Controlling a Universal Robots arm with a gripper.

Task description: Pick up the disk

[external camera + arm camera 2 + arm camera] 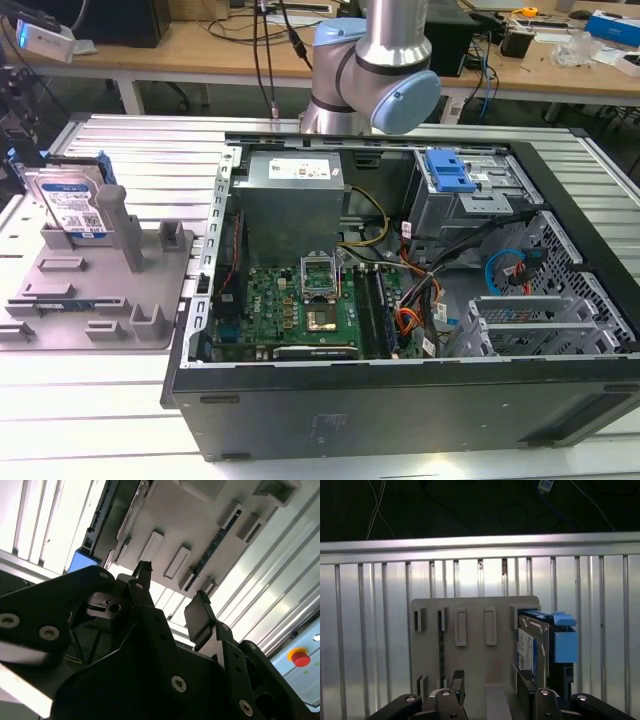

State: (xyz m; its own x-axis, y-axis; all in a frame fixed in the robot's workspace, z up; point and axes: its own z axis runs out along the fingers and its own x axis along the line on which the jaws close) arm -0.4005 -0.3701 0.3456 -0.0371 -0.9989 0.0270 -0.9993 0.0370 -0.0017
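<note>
**Disk (68, 205) upright in its holder, fingers apart**

Exterior view: the disk stands on edge in the far corner of a grey holder (110, 300), at the exterior view's left. Its white-and-blue label faces the camera. The holder lies flat on the slatted metal counter (100, 420), just beside an open computer case (400, 400). The case shows a green circuit board (290, 305) and a blue latch (448, 170) (the latch is part of the case, well apart from the disk). The robot arm (372, 70) rises behind the case.

First wrist view: the holder appears from above, with the disk (532, 647) seated on edge along one side. A blue rail (565, 645) runs along the disk's outer face. The two black fingers (457, 682) stand apart. One finger is over the bare holder, and the other is in line with the near end of the disk. Whether that finger touches the disk cannot be told.

Second wrist view: the fingers (200, 617) are separated, with the top of the grey holder and the counter's slats beyond them. A red button (299, 657) sits on a blue panel at the edge.
</note>
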